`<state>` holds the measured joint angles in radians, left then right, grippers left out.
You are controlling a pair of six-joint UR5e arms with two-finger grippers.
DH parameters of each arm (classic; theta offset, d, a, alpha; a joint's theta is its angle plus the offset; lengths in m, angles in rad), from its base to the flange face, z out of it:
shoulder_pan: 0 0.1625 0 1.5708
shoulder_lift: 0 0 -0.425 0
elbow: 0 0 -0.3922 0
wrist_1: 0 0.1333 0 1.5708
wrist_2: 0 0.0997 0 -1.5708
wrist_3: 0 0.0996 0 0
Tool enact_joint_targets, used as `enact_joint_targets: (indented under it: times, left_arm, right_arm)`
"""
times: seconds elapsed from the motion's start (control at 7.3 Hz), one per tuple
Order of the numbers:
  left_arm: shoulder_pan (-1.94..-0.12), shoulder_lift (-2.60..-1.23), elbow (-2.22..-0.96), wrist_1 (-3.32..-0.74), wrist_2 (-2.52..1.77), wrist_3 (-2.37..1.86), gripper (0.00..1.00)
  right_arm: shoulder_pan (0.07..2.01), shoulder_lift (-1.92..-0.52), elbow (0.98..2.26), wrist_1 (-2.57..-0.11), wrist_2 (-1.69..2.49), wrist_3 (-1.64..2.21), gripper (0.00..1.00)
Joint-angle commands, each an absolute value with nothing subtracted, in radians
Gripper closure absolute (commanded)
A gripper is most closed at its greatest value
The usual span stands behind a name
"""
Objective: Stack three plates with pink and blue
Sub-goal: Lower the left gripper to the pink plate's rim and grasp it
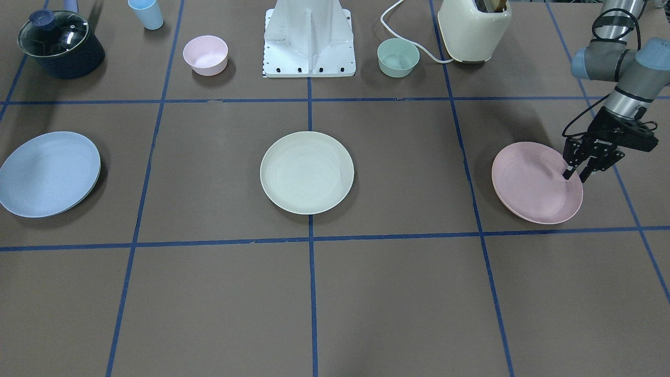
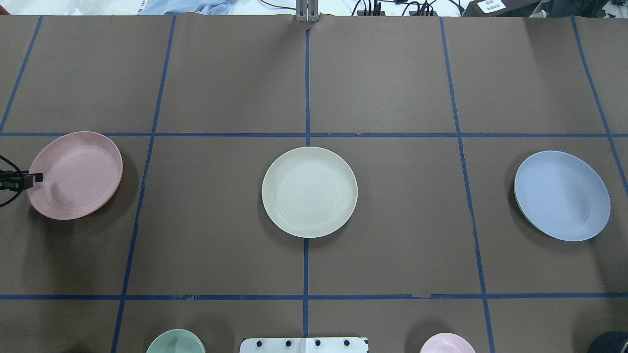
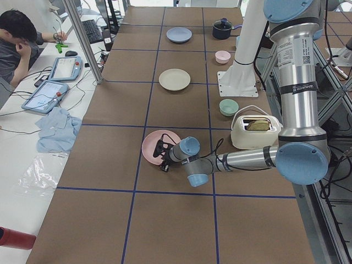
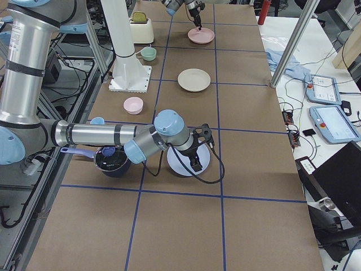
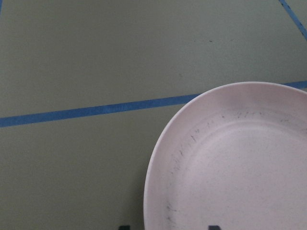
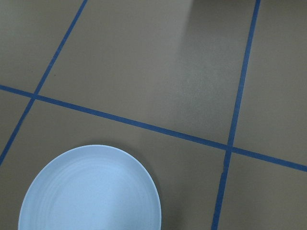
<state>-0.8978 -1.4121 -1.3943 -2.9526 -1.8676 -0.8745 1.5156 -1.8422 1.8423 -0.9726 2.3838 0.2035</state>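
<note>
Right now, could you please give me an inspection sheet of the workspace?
Surface: brown table, blue tape grid.
Job's things: pink plate, cream plate and blue plate lie apart in a row; none stacked.
Clutter: pot, cup, pink bowl, green bowl and toaster along the robot's side.
Grippers: left gripper closing, astride the pink plate's rim; right gripper by the blue plate, state unclear.
Cables: toaster cord trails on the table.
Surroundings: operator and pendants at the side bench.
</note>
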Motion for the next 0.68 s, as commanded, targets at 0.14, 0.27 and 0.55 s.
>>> enact_joint_targets:
  times: [0.14,0.27,0.55]
  left_arm:
    - [-0.896,-1.411,-1.402,-2.968,-1.876,-0.874,1.00]
    - [-0.902,-1.411,-1.445,-2.958,-1.908,-0.874,1.00]
    - [-0.981,-1.420,-1.505,-2.916,-2.050,-0.874,1.00]
  right_arm:
    - [1.516,-1.842,1.842,-0.973,2.384,0.204,0.00]
    - [1.516,-1.844,1.842,-0.973,2.384,0.203,0.00]
    - [1.516,-1.850,1.842,-0.971,2.384,0.202,0.00]
